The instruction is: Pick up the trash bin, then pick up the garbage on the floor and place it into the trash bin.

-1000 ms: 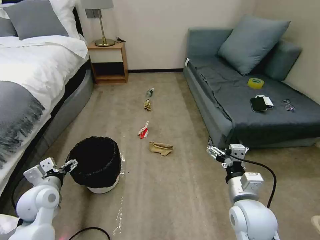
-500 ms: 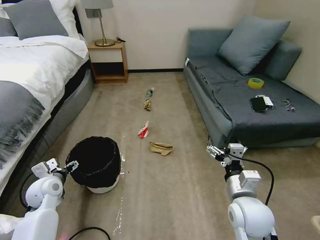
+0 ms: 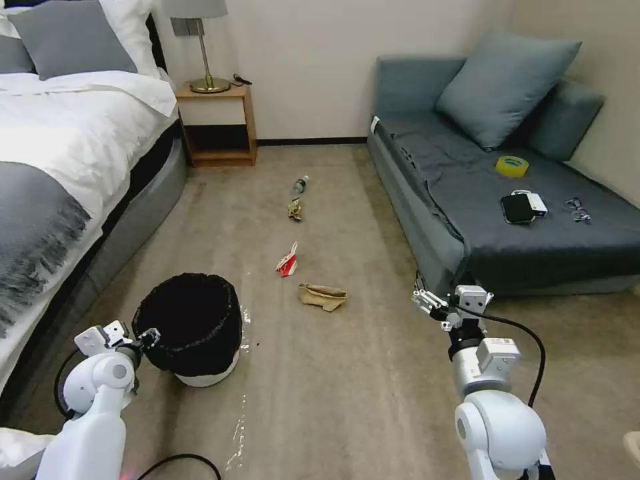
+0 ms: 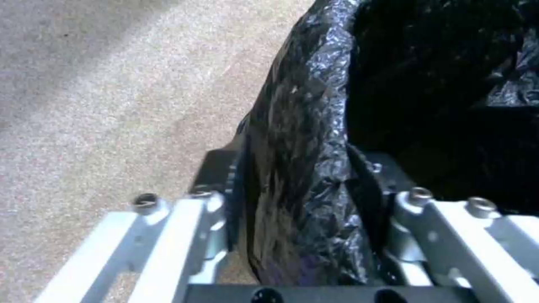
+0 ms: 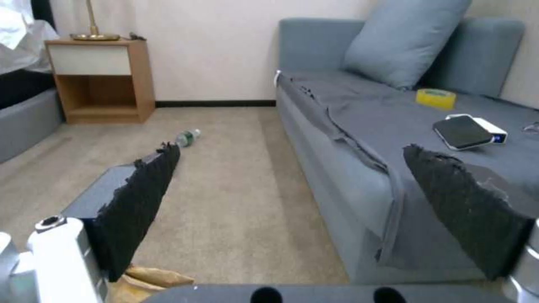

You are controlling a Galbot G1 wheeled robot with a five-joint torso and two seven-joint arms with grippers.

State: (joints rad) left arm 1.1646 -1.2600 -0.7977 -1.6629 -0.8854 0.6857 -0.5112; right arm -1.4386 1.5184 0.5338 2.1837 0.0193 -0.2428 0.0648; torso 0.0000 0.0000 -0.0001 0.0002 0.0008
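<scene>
The trash bin (image 3: 190, 327) stands on the carpet at lower left of the head view, white body w/ black bag liner (image 4: 303, 176) folded over the rim. The left gripper (image 3: 148, 335) sits right at the rim on the bin's left side. In the left wrist view the rim w/ liner runs up the middle of the frame between the two fingers (image 4: 216, 210), one outside the wall, one inside. The fingers look narrow and close against the plastic, but whether they are already clamped on the rim: cannot tell. So the key relation is that the rim wall lies straight between the left fingers, running away from the palm; the likely next move is just squeeze and lift. The left arm is by far the nearer one to the bin.

The right gripper (image 3: 427, 305) hangs at lower right-centre of the head view, near the sofa's (image 3: 533, 247) front corner, fingers spread wide w/ nothing between them. The right wrist view looks out between its dark pads (image 5: 140, 202).

Garbage lies in a rough line up the centre of the head view, all on the floor: brown paper bag (image 3: 323, 295) nearest, long axis roughly left-right, then red-white carton (image 3: 287, 261), snack wrapper (image 3: 294, 211), and bottle (image 3: 300, 185) farthest. The paper bag is nearer the right gripper.

Bin interior looks dark; contents can't be made out. No garbage seems to be in it yet.
</scene>
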